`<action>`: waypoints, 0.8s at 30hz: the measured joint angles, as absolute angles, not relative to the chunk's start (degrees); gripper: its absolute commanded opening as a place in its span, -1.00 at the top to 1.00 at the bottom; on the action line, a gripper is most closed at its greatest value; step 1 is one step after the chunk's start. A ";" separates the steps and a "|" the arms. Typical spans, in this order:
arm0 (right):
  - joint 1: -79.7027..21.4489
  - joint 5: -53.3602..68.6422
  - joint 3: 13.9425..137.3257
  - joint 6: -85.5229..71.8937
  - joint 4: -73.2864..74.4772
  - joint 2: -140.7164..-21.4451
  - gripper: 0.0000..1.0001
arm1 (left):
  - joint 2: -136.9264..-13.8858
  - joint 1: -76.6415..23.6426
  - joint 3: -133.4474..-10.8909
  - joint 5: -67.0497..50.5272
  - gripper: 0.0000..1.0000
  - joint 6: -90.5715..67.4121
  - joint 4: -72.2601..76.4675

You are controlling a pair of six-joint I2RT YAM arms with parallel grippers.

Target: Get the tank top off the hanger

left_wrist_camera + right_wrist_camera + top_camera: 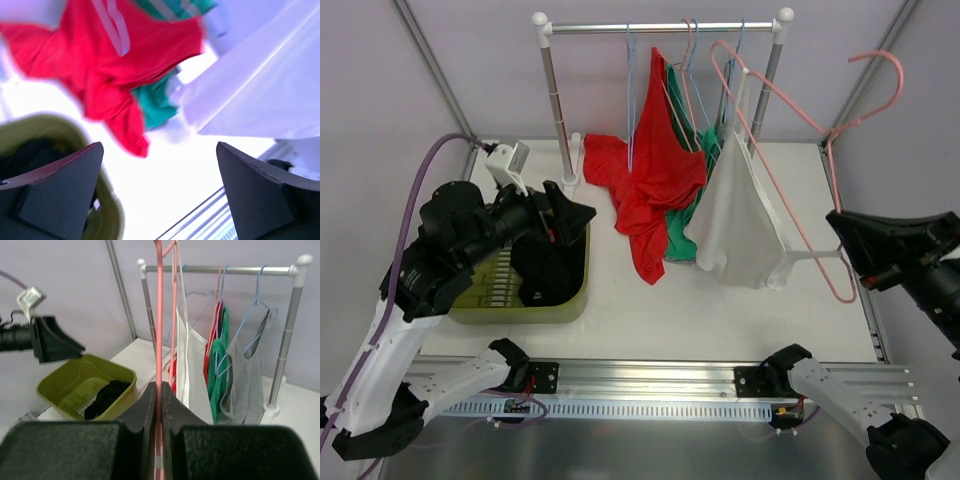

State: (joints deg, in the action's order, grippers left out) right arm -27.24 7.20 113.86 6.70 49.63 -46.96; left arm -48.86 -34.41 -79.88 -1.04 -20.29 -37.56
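Right hand point(160, 390) clamped shut on wire of pink hanger point(159, 315). White tank top point(740, 215) draped on that hanger, just left of the hand, above the tabletop point(720, 320). Plain white, limp, hem sagging low. Left hand point(160, 147) spread wide, holding nothing, well apart.

Pale lilac walls point(500, 70) around a white counter point(650, 320).
Clothes rail point(660, 27) stands at 12 o'clock; grey frame struts point(434, 65) slant at 10 and 2.
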 measured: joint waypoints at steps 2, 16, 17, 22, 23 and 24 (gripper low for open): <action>-27.24 8.23 109.86 6.39 51.13 -43.27 0.99 | -52.01 -37.08 -82.56 -2.79 -0.97 -20.10 -34.15; -27.24 8.08 94.08 4.08 62.08 -32.27 0.99 | -81.97 -59.29 -92.25 2.50 -0.37 -6.24 -10.92; -27.24 7.94 94.21 4.08 62.30 -32.27 0.99 | -83.15 -59.29 -92.25 2.72 -0.33 -5.91 -10.13; -27.24 7.79 94.30 4.08 62.50 -32.27 0.99 | -86.06 -59.27 -92.25 3.07 0.03 -5.19 -6.35; -27.24 7.90 94.30 4.08 62.50 -32.27 0.99 | -86.37 -59.29 -92.25 3.09 0.10 -5.17 -5.43; -27.24 8.01 94.28 4.10 62.50 -32.27 0.99 | -86.67 -59.29 -92.33 3.16 0.17 -5.10 -4.58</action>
